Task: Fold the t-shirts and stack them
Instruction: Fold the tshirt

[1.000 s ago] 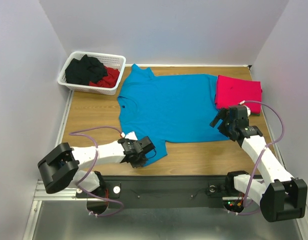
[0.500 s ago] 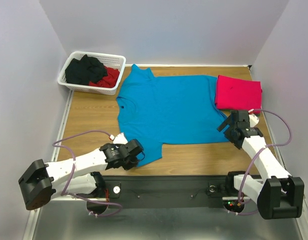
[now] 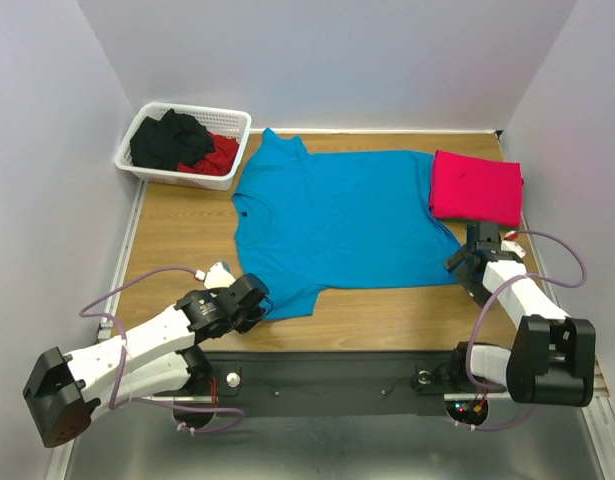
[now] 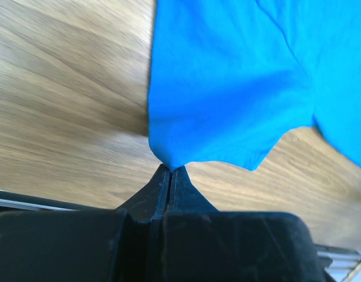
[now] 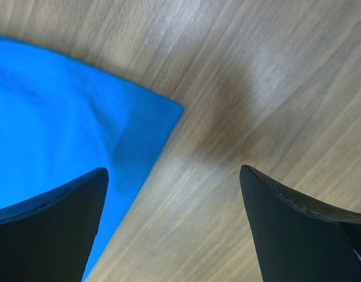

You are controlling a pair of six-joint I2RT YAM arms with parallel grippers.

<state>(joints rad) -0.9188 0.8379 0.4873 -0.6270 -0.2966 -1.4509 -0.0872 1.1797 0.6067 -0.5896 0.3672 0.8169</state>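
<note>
From above we see even, diffuse brightness over the surface (image 3: 187, 240), with only faint, soft shadows beneath the arms. In the left wrist view the wood grain smears at the left, the turquoise t-shirt (image 4: 227, 88) looks saturated, and the left claw (image 4: 169, 176) is featureless black. In the right wrist view a soft shadow darkens the wood between the fingers of the right claw (image 5: 173, 169).

Wooden table (image 3: 187, 225), pale lilac walls (image 3: 337, 60) on 3 sides
</note>
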